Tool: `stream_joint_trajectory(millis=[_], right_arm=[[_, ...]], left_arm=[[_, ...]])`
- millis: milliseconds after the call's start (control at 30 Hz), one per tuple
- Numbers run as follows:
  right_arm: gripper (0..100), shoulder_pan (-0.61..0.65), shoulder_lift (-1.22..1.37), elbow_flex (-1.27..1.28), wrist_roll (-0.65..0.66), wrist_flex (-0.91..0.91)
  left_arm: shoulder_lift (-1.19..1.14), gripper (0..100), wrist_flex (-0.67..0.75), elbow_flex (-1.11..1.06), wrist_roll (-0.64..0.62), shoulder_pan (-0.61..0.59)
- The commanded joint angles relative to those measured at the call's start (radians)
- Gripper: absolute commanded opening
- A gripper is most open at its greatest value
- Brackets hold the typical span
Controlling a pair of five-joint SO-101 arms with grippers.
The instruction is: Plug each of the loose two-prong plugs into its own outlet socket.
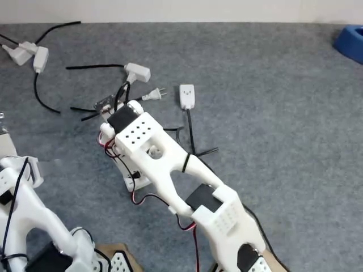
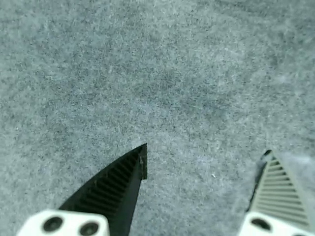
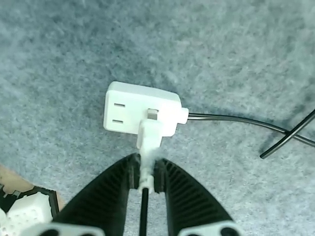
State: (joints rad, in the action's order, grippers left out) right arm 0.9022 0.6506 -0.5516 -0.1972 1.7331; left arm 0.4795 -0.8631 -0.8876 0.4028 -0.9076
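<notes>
The grey carpet [image 1: 283,141] covers the whole table. The right arm [image 1: 170,164] runs from the lower right edge of the high view up to the centre left, and the left arm [image 1: 22,215] stands in the lower left corner. A blue object [image 1: 350,41] sits at the upper right edge. Just above the right arm's tip lies a white block [image 1: 138,72] with a black cord [image 1: 93,67] running off to the left. Right of it, in the upper middle, lies a white socket [image 1: 186,96]. Between the two rests a loose two-prong plug [image 1: 153,94], its prongs turned toward the socket but apart from it. Two more white pieces [image 1: 28,55] lie together in the upper left corner. In the right wrist view the right gripper [image 3: 146,166] is clamped narrowly on a white plug [image 3: 149,133]. The plug's head touches the outlet block [image 3: 130,105] beside where a black cable [image 3: 231,119] leaves it; whether the prongs are seated cannot be told. The left gripper [image 2: 204,167] is spread wide above bare carpet.
</notes>
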Motion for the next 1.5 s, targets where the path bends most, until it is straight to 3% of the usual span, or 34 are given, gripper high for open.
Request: stream_joint_trajectory(millis=[0, 800, 1467], right_arm=[[0.6, -0.022, 0.027, 0.002, 0.011, -0.024], [0.6, -0.027, 0.186, -0.008, 0.083, -0.084], [0.6, -0.045, 0.188, 0.001, 0.044, -0.050]], left_arm=[[0.007, 35, 0.012, 0.021, 0.003, -0.022], [0.007, 35, 0.012, 0.021, 0.005, -0.028], [0.013, 35, 0.009, 0.021, 0.003, -0.042]])
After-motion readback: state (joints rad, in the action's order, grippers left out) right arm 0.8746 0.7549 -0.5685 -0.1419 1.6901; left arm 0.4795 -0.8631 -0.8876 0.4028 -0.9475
